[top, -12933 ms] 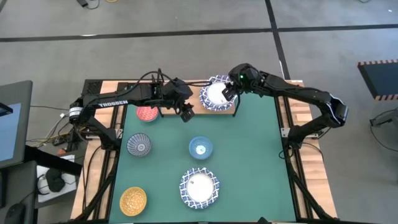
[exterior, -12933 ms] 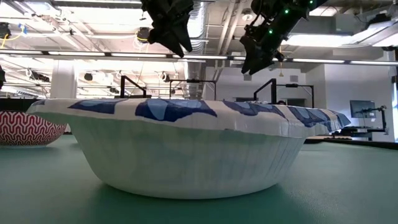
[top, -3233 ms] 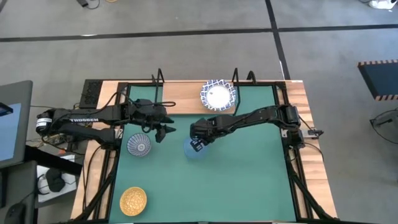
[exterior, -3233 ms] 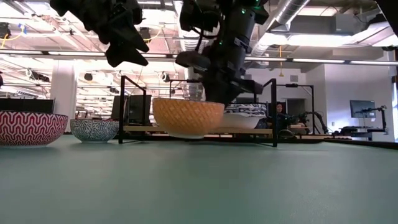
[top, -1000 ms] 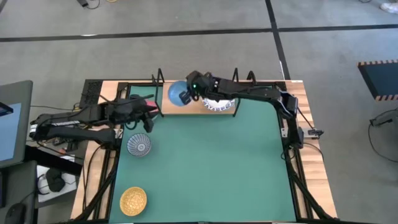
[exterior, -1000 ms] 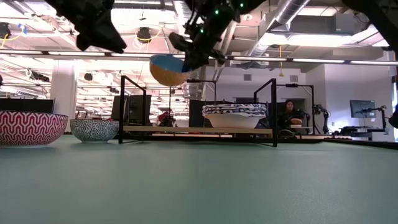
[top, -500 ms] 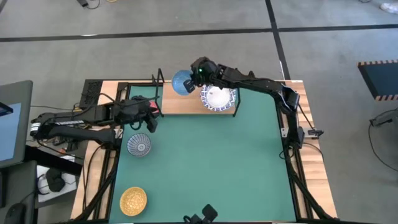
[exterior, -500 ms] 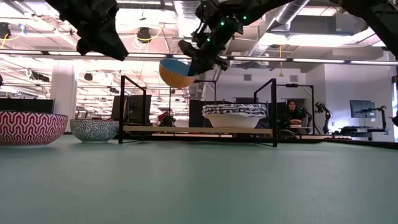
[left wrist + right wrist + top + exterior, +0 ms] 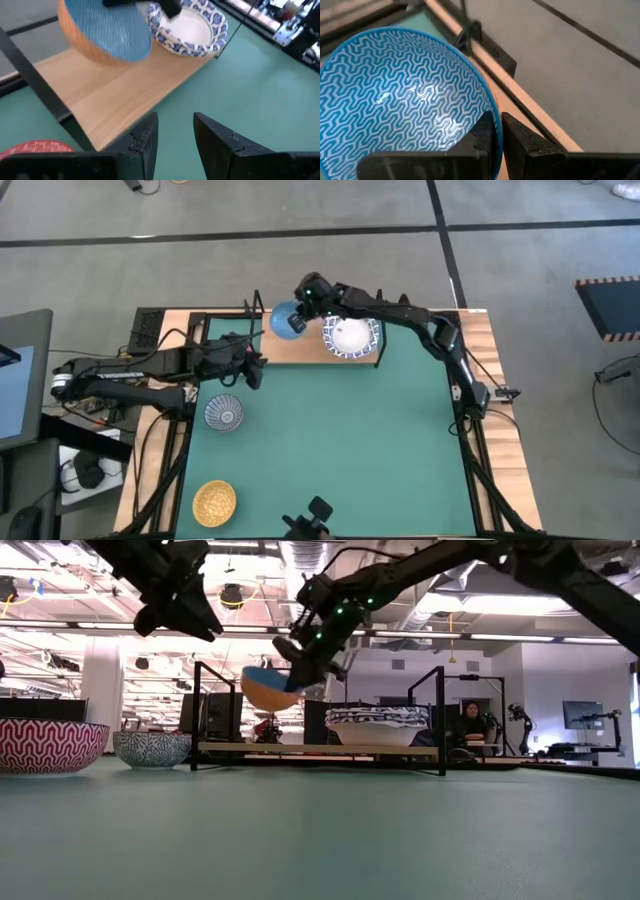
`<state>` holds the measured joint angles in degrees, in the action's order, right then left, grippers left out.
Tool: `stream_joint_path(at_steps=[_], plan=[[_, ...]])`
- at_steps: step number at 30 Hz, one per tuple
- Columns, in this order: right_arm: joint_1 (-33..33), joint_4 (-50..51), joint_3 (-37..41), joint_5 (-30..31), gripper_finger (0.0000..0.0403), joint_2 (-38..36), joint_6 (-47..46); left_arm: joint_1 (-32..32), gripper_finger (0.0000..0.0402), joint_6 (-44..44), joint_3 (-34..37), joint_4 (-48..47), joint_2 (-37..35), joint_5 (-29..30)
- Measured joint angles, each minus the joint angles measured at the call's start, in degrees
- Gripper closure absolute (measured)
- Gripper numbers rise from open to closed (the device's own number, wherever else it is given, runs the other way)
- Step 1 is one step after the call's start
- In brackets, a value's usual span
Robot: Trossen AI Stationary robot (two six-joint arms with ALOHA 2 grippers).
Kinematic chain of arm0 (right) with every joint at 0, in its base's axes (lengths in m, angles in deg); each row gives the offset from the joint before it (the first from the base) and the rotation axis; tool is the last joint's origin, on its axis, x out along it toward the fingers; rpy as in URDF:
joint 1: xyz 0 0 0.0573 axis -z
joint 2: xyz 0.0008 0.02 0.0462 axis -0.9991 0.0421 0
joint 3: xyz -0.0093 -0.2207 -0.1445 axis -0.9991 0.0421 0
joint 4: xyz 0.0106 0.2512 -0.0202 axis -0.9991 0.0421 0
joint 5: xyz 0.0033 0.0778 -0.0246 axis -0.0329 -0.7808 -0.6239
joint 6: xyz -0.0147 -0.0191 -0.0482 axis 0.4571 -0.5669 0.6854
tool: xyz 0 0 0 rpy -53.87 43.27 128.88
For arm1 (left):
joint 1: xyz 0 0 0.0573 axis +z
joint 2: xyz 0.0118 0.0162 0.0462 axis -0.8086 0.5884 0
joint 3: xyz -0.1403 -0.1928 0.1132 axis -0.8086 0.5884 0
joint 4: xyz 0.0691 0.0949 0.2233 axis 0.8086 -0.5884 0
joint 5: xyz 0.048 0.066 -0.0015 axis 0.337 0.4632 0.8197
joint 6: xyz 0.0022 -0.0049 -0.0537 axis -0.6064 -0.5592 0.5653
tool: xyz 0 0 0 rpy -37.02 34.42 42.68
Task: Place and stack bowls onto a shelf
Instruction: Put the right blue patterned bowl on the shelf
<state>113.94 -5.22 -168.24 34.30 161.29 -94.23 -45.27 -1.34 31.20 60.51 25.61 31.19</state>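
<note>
The right gripper (image 9: pixel 496 136) pinches the rim of the light blue bowl (image 9: pixel 400 95), holding it tilted in the air above the shelf (image 9: pixel 300 348), just beside the stack of white bowls (image 9: pixel 351 337). The arm hides part of that stack from above. The left gripper (image 9: pixel 175 137), fingers spread and empty, hovers near the shelf's left end, covering most of the red bowl (image 9: pixel 32 147). The grey-blue bowl (image 9: pixel 223 413) and yellow bowl (image 9: pixel 214 502) sit on the mat (image 9: pixel 380 450), well apart, with open mat to their right.
</note>
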Motion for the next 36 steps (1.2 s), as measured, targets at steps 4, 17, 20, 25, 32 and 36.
stream_joint_path(at_steps=[4,17,20,25,32,36], plan=[[-0.3,2.87,-3.8,-2.29,0.0352,4.32,2.23,0.11,0.0292,1.71,-0.01,0.0,0.39,1.5],[0.23,6.36,-5.5,-4.15,0.0338,6.53,3.98,0.09,0.0292,7.29,-0.02,-0.78,0.44,5.96],[1.04,6.26,-5.5,-4.26,0.0324,6.53,2.26,0.09,0.0292,7.57,-0.02,-1.49,0.44,6.1],[2.34,6.86,-5.53,-4.15,0.0282,6.53,0.27,0.11,0.0292,15.2,-0.01,-8.27,0.44,12.17],[2.42,7.31,-5.53,-6.56,0.0212,6.51,0.15,3.59,0.0292,28.42,-0.01,-16.61,0.44,15.4],[1.86,7.54,-5.53,-7.65,0.0189,6.4,0.14,7.92,0.0292,29.88,-0.01,-17.59,0.44,15.4]])
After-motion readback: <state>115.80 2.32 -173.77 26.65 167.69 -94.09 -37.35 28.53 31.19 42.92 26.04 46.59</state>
